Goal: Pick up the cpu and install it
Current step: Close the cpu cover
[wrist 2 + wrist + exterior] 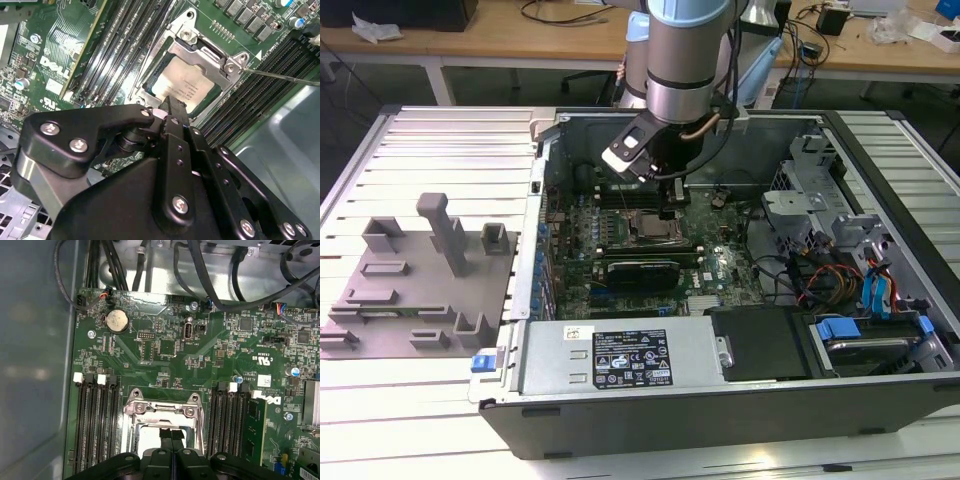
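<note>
Because the pincer's (172, 104) own black body takes up much of the second wrist view, the near edge of the cpu (186, 86) is hidden behind it. The rest shows as a pale silvery square lying flat inside the socket frame (231, 66) on the motherboard (45, 65). In the first wrist view the frame's crossbar and the fingers (164, 437) cut the chip down to a pale patch. The fingers are drawn together with a thin seam between them and nothing visibly held. Their tips sit right over the cpu, though contact cannot be made out.

Memory slots (97, 425) flank the socket on both sides, and a thin lever rod (280, 76) juts from the frame's corner. Farther along the board lie a coin battery (116, 320) and dark cables (210, 285).

In the exterior view the arm (685, 50) reaches down into the open case (720, 430). A power supply (620, 355) lines the near wall, and a grey fixture (420, 280) stands on the table (420, 420), well apart toward the exterior view's left. Bare case wall (35, 365) runs just beside the outer slots.
</note>
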You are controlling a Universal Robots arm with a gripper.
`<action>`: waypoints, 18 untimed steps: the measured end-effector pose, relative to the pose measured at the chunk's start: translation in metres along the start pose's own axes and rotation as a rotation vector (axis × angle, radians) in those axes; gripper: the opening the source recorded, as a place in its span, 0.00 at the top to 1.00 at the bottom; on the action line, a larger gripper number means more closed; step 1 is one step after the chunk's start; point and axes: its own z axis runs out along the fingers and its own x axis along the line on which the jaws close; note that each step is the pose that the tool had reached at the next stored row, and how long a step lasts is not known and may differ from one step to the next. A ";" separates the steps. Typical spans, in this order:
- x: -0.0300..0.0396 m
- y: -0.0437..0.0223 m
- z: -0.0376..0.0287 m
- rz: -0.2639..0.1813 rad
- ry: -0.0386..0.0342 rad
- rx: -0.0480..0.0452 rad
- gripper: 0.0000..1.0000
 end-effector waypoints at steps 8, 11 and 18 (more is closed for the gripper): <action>0.0000 0.0000 0.0002 -0.110 0.0024 -0.0028 0.89; 0.0000 0.0000 0.0003 -0.187 0.0034 -0.0047 0.89; 0.0000 0.0000 0.0005 -0.338 0.0052 -0.0084 0.89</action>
